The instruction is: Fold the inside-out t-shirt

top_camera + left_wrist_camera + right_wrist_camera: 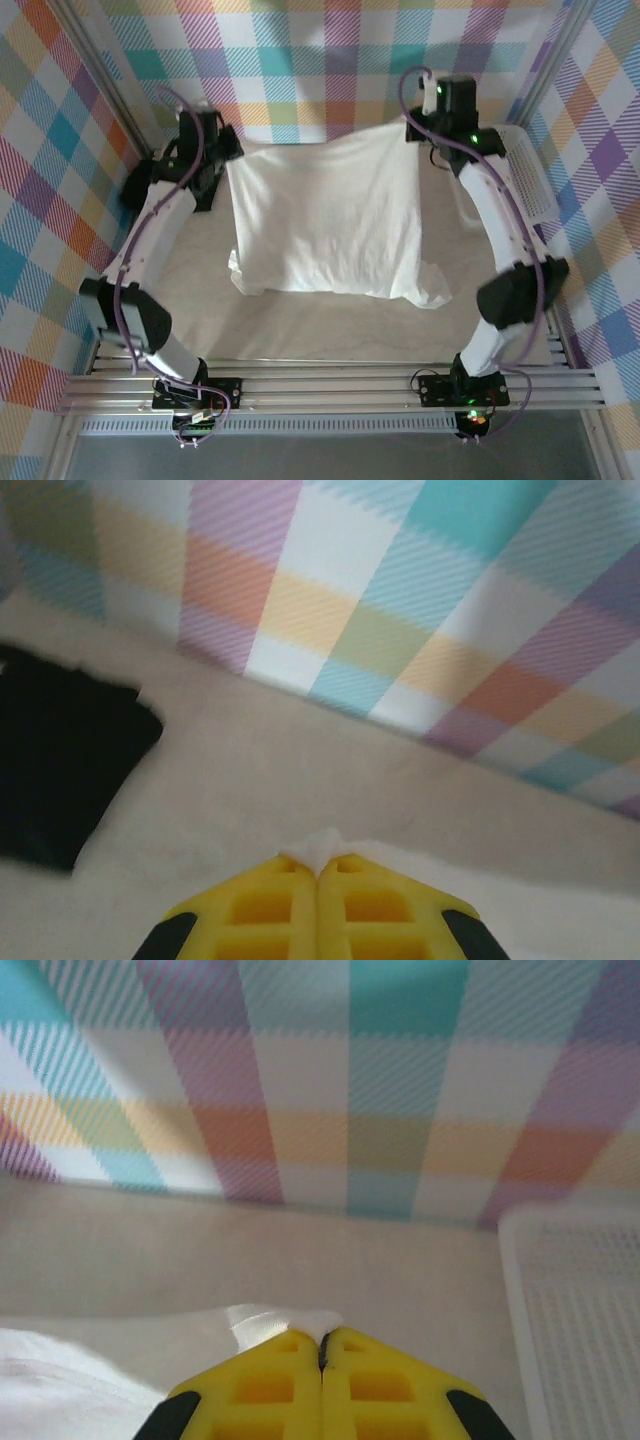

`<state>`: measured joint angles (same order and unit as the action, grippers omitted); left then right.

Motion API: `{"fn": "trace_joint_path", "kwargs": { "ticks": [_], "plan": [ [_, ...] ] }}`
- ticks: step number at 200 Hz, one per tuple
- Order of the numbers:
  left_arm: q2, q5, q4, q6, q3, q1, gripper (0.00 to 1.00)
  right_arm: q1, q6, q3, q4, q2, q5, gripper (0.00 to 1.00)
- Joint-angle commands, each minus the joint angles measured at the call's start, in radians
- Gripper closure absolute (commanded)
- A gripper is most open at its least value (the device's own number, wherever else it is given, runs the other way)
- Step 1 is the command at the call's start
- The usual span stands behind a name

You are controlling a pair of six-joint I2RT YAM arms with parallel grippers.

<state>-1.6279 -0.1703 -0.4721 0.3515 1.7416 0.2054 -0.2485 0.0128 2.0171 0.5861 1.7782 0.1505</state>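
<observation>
The inside-out t-shirt (325, 215) is a plain white cloth stretched between both arms at the far side of the table, and its lower edge trails on the tabletop near the middle. My left gripper (228, 160) is shut on the shirt's far left corner. In the left wrist view the yellow fingers (270, 910) of that gripper (320, 865) pinch a small tip of white fabric (322, 846). My right gripper (415, 130) is shut on the far right corner, and the right wrist view shows this gripper (322, 1338) with cloth (290, 1322) bunched between its closed tips.
A black t-shirt (60, 760) lies on the table to the far left. A white plastic basket (530, 180) stands at the far right by the wall, its rim (520, 1300) close to my right gripper. Checked walls enclose the table.
</observation>
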Motion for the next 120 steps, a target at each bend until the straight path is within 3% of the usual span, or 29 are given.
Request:
{"fn": "trace_joint_path", "kwargs": {
  "ticks": [1, 29, 48, 65, 95, 120],
  "plan": [
    [0.019, 0.036, 0.069, -0.071, 0.327, -0.014, 1.00, 0.002, -0.057, 0.367, -0.067, 0.012, -0.023, 1.00],
    [-0.010, 0.043, -0.046, -0.112, 0.633, -0.014, 1.00, 0.002, -0.094, 0.597, -0.069, 0.037, -0.038, 1.00],
    [0.071, 0.080, -0.024, -0.122, 0.620, -0.013, 1.00, 0.000, -0.099, 0.588, -0.101, -0.025, -0.084, 1.00],
    [0.194, 0.125, 0.030, -0.108, 0.490, -0.014, 1.00, 0.001, -0.085, 0.532, -0.106, -0.094, -0.127, 1.00],
    [0.401, 0.190, 0.010, -0.047, 0.201, -0.009, 1.00, -0.003, -0.061, 0.281, -0.076, -0.280, -0.206, 1.00],
    [0.626, 0.266, 0.029, 0.044, -0.204, 0.005, 1.00, -0.003, 0.006, -0.133, -0.078, -0.505, -0.192, 1.00]
  ]
}}
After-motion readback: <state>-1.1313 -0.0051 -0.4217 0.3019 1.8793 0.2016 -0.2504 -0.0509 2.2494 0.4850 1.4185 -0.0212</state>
